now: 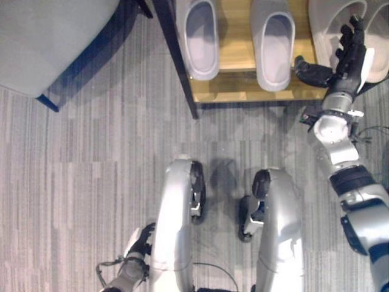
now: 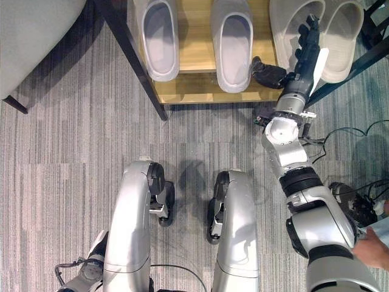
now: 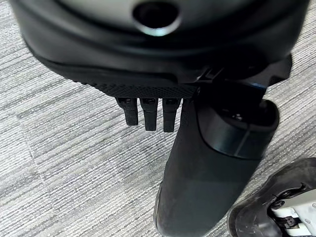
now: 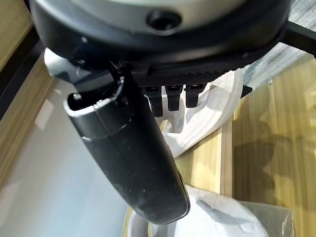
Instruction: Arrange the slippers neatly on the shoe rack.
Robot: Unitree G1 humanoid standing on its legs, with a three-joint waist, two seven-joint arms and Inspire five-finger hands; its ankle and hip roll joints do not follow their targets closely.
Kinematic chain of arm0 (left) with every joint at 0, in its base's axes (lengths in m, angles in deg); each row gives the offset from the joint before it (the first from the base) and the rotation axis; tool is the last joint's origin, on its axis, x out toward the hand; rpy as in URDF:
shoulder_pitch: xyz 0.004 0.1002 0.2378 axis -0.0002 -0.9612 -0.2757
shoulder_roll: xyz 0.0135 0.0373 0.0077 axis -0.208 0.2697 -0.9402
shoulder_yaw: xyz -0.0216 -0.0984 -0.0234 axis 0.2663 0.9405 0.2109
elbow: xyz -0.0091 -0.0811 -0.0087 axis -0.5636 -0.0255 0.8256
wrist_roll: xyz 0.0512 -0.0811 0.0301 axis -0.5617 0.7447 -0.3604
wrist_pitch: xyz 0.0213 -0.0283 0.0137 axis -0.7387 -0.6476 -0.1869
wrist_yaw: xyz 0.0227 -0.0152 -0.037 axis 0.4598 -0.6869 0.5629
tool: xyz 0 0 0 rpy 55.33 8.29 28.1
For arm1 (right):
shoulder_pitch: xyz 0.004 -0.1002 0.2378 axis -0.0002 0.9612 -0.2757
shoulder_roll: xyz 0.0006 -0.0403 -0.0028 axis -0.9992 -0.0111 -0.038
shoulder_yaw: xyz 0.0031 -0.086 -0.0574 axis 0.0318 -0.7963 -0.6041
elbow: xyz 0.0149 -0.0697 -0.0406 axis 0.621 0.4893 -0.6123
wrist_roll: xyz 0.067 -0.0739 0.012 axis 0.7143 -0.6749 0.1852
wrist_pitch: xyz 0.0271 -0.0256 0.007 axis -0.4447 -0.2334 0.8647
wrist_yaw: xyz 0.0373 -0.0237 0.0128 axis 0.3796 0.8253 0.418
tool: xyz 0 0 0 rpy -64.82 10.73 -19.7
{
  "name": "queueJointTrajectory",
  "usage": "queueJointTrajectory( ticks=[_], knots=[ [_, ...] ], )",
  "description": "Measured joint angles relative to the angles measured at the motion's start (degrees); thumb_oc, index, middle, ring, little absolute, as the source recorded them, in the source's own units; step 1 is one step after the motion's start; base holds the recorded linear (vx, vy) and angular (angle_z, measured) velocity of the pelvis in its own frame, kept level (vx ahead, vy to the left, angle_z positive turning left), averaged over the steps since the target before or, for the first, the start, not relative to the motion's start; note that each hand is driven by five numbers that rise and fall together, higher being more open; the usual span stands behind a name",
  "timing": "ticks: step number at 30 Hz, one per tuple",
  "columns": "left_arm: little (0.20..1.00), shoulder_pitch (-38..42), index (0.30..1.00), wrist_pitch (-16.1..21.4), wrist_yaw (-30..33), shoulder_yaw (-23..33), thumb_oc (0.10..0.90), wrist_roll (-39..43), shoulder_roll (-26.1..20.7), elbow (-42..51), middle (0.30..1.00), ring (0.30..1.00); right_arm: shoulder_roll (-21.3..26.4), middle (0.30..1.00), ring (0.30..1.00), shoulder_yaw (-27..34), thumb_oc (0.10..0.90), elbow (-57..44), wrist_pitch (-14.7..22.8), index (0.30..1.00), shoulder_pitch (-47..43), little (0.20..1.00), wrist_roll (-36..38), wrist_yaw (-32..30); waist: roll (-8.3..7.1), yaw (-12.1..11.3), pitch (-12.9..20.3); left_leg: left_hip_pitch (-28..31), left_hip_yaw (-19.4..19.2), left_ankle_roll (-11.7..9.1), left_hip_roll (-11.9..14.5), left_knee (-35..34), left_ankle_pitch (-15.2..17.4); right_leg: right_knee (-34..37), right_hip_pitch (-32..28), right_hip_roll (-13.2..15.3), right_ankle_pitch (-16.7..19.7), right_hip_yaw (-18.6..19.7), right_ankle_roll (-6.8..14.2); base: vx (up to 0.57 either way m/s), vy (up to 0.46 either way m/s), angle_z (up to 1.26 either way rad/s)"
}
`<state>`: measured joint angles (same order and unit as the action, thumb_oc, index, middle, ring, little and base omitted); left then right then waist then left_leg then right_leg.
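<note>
The shoe rack [image 2: 200, 85], a wooden shelf in a dark frame, stands at the far edge of the grey carpeted floor [image 2: 61, 152], with a grey upholstered seat [image 1: 42, 36] off to the robot's left. On the shelf the grey slippers [image 2: 161, 39] lie side by side, toes pointing away and heels toward the robot, spaced apart and roughly parallel, which suggests this pair still has to be brought together. To their right sit the white slippers [image 2: 343, 36], close together at the shelf's end; the nearer one lies partly behind the arm, so its exact alignment is hard to judge. The right hand [image 2: 307, 52] reaches over this white pair with fingers straight and extended and the thumb standing out to the side, holding nothing, probably placed there to nudge or square up a slipper rather than lift it. The left hand [image 1: 138, 243] hangs low by the robot's side, idle, its fingers relaxed and empty.
</note>
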<state>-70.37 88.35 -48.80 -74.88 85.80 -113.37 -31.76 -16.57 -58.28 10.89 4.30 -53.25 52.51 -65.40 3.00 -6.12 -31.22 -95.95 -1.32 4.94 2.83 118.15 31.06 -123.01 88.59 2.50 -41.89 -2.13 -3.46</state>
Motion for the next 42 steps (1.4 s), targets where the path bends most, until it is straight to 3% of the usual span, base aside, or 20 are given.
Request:
queueJointTrajectory(
  ticks=[9,20,42],
  knots=[
    [0.9,0.0,0.9,-0.4,0.1,1.3,0.8,-1.3,0.1,0.0,0.9,0.9,-0.3,0.9,0.9,0.1,0.8,-8.7,1.6,0.9,0.3,0.9,-0.2,0.0,-0.06,-0.2,0.0,0.0,0.0,0.0,0.0,0.1,0.0,-0.1,-0.1,0.0,-0.1,0.0,0.1,0.0,0.0,0.0],
    [0.9,0.0,0.9,-0.5,0.2,1.5,0.8,-1.5,0.1,-0.1,0.9,0.9,-3.1,0.9,0.9,-0.2,0.8,-0.9,0.4,0.9,0.4,0.9,0.1,1.3,-0.19,-0.3,-0.1,0.0,0.0,0.0,0.0,0.9,0.0,-1.0,-0.1,0.1,-0.2,0.0,0.0,0.0,0.0,0.0],
    [0.9,0.0,0.9,-0.5,0.4,1.7,0.8,-1.5,0.2,-0.7,0.9,0.9,-4.5,0.9,0.9,-0.2,0.8,-1.4,-0.5,0.9,0.3,0.9,-0.2,1.4,-0.23,-0.5,-0.1,0.0,0.0,-0.1,-0.1,1.1,0.1,-1.2,-0.2,0.1,-0.4,0.0,-0.1,0.0,0.0,0.0]
  ],
)
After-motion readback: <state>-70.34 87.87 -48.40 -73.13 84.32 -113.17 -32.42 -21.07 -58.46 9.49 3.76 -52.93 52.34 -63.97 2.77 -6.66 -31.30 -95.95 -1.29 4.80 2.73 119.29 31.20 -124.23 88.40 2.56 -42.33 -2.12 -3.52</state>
